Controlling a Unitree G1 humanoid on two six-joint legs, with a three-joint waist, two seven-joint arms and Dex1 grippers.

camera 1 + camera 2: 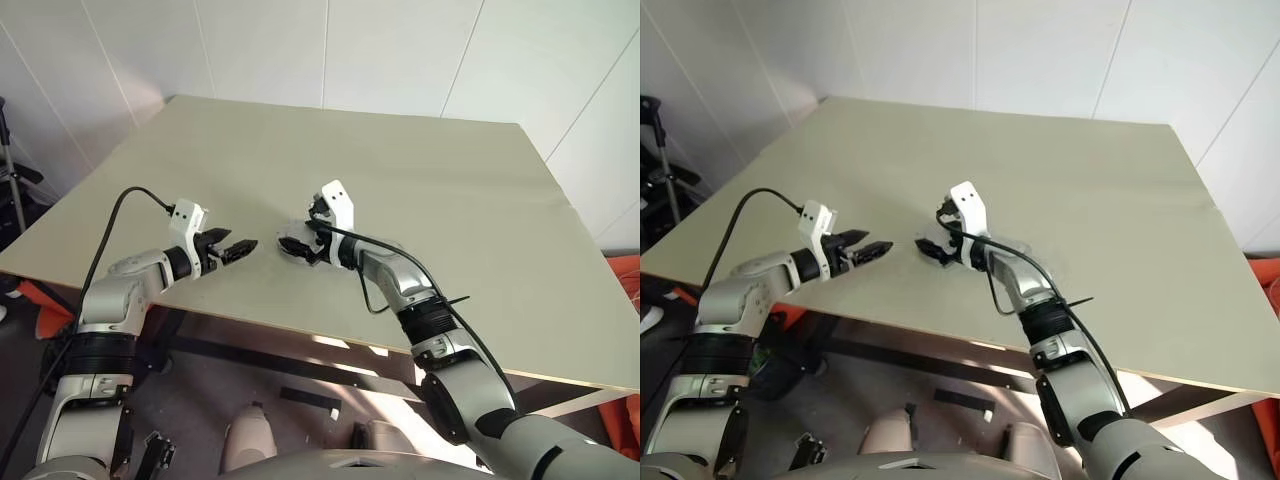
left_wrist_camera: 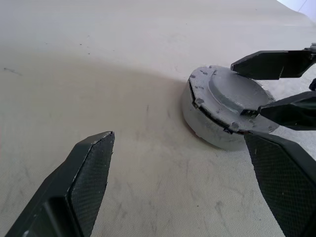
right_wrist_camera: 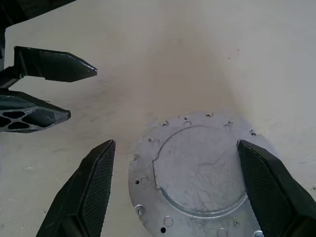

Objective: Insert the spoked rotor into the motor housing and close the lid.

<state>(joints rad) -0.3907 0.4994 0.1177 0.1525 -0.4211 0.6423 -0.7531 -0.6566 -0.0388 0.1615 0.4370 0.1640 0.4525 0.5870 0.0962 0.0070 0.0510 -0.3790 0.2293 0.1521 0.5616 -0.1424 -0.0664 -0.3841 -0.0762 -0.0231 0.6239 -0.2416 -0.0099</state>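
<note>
Grippers number two, and each stands spread wide with nothing between its fingers. The right gripper is over the top of a single round grey assembly on the table — the lid, a flat pale silver disc with small holes round its rim and a raised round centre, has one black finger reaching over its top and the other off to its left side, without visibly pressing on it. In the left wrist view the same lid sits on a short round grey body, taken to be the motor housing, and one edge of the lid stands slightly proud with a dark gap under it, so it does not look fully seated. The rotor cannot be made out; whether it lies under the lid cannot be told.

The left gripper hovers just beside the assembly on the robot's left, its fingers parted and pointing toward it, apart from it and touching nothing. In the head views both grippers meet near the front edge of the pale table — one lid, one housing, no other loose parts discernible
</note>
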